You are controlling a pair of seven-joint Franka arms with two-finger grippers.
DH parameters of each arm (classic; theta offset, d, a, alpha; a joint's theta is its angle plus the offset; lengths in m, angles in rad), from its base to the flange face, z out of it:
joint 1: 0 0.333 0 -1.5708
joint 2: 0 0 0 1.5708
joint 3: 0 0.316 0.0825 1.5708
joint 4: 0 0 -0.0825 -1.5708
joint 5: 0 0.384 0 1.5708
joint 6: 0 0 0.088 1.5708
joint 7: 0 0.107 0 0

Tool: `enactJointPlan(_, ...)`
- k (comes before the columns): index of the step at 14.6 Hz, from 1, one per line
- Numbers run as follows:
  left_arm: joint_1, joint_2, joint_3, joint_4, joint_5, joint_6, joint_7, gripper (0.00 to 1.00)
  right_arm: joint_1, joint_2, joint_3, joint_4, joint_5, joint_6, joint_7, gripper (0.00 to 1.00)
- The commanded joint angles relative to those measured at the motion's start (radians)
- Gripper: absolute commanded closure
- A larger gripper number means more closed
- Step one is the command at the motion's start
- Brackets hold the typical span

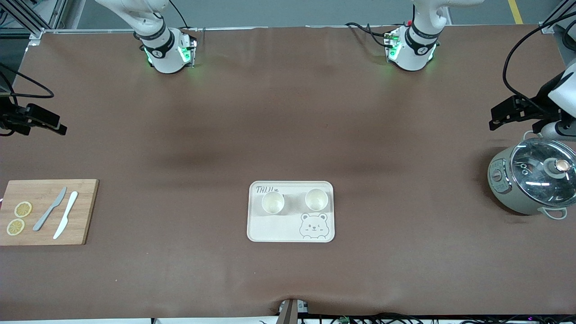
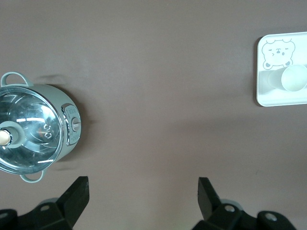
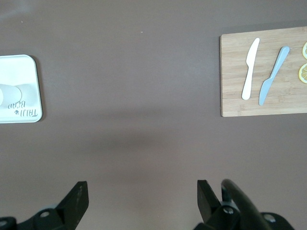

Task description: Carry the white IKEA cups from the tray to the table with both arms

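Two white IKEA cups stand upright on the cream bear-printed tray (image 1: pixel 274 229), side by side on the part of it farther from the front camera: one cup (image 1: pixel 272 202) toward the right arm's end, the other cup (image 1: pixel 316 199) toward the left arm's end. My left gripper (image 2: pixel 142 191) is open and empty, high over the bare table beside the pot; its wrist view shows one cup (image 2: pixel 293 78) far off. My right gripper (image 3: pixel 142 192) is open and empty, high over the bare table between tray and cutting board; a cup (image 3: pixel 12 93) shows at its view's edge.
A grey-green pot with a glass lid (image 1: pixel 533 182) stands at the left arm's end of the table. A wooden cutting board (image 1: pixel 85 211) with two knives and two lemon slices lies at the right arm's end. Brown mat covers the table.
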Motion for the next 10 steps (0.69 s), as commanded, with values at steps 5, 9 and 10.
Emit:
enactJointPlan(5, 0.004, -0.014, -0.006, -0.012, 0.0, 0.042, 0.003, 0.0, -0.007, 0.003, 0.005, 0.005, 0.009, 0.002, 0.001, 0.0)
enactJointPlan(9, -0.008, 0.023, -0.007, -0.021, -0.032, 0.077, 0.003, 0.0, -0.014, 0.003, 0.005, 0.005, 0.01, 0.015, -0.01, 0.0)
enactJointPlan(10, -0.017, 0.044, -0.009, -0.018, -0.03, 0.092, -0.015, 0.0, -0.017, 0.005, 0.005, 0.004, 0.015, 0.017, -0.011, 0.0)
